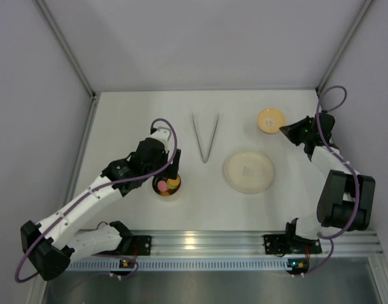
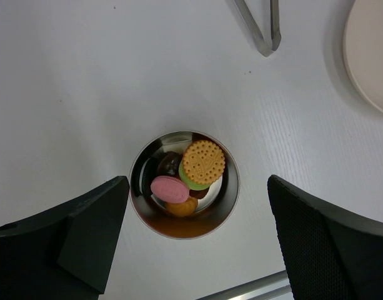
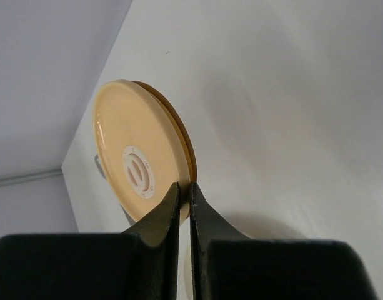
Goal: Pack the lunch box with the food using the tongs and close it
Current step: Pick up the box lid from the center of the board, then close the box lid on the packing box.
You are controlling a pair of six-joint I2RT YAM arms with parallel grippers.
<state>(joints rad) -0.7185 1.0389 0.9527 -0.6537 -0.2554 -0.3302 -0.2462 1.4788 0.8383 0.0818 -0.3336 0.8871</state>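
Observation:
The lunch box [image 1: 167, 185], a small steel pot [image 2: 179, 228], stands open near the front left with the food [image 2: 203, 161] inside: orange, pink, green and dark pieces. My left gripper [image 2: 197, 187] hangs open straight above it, a finger [image 2: 91, 231] on each side of the pot and clear of it. The tan lid [image 1: 270, 120] is at the back right. My right gripper [image 3: 184, 187] is shut on the lid's [image 3: 135, 144] near rim. The tongs [image 1: 205, 136] lie free on the table, behind the pot.
A wide pale plate [image 1: 248, 170] sits between the pot and the lid, with nothing on it. The tongs' joined end [image 2: 266, 44] shows at the top of the left wrist view. Grey walls close the back and both sides.

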